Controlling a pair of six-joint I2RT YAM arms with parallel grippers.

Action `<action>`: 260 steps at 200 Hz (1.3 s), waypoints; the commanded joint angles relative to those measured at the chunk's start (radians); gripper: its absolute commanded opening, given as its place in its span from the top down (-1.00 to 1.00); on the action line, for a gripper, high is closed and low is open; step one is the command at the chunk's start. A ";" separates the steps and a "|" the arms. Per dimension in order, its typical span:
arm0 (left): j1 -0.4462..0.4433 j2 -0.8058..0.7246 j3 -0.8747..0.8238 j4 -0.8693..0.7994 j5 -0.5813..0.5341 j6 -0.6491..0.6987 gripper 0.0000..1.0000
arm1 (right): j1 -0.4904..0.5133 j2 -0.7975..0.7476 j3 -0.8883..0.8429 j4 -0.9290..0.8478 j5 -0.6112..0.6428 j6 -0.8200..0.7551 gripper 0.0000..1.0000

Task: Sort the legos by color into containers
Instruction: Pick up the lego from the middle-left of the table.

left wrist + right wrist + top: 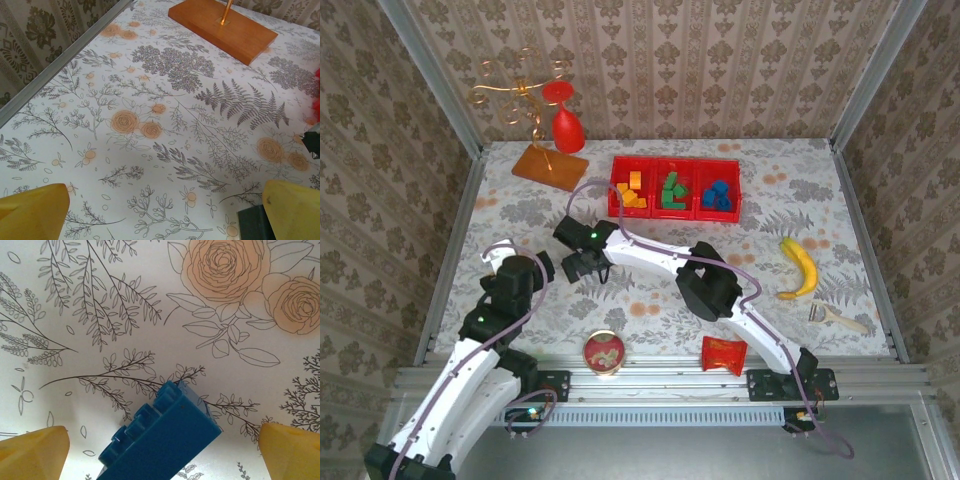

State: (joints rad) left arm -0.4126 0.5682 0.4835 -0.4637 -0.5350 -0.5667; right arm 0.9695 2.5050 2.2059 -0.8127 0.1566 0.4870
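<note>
Tablecloth [760, 215] floral, wallpaper [670, 60] patterned; left end effector [165, 210] wide, right end effector [160, 452] wide astride blue lego [165, 435].

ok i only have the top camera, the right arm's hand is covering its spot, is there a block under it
observer: yes, the right wrist view has a blue block lying on the table between the right fingers.
operator: have they closed on it
observer: no, they stand wide open, with a gap of table showing on each side of the block.
operator: and the left arm, anything there
observer: no block; the left fingers are open with flowered table between them.
</note>
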 commanded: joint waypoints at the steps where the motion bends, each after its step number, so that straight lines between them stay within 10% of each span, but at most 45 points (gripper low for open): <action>1: 0.012 0.005 -0.017 0.026 0.018 -0.016 -1.00 | 0.003 0.028 0.027 -0.057 0.024 -0.030 -0.90; 77: 0.030 0.030 -0.019 0.048 0.053 -0.015 -1.00 | 0.003 0.018 0.007 -0.064 0.043 -0.047 -0.44; 188: 0.038 0.046 -0.020 0.057 0.082 -0.021 -1.00 | 0.000 0.070 0.098 0.002 -0.011 -0.053 -0.62; 260: 0.040 0.052 -0.025 0.062 0.085 -0.022 -1.00 | -0.002 0.113 0.153 -0.028 -0.005 -0.086 -0.21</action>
State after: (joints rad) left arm -0.3836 0.6155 0.4706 -0.4183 -0.4561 -0.5694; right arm 0.9688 2.5877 2.3337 -0.8158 0.1574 0.4168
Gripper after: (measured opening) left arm 0.999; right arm 0.640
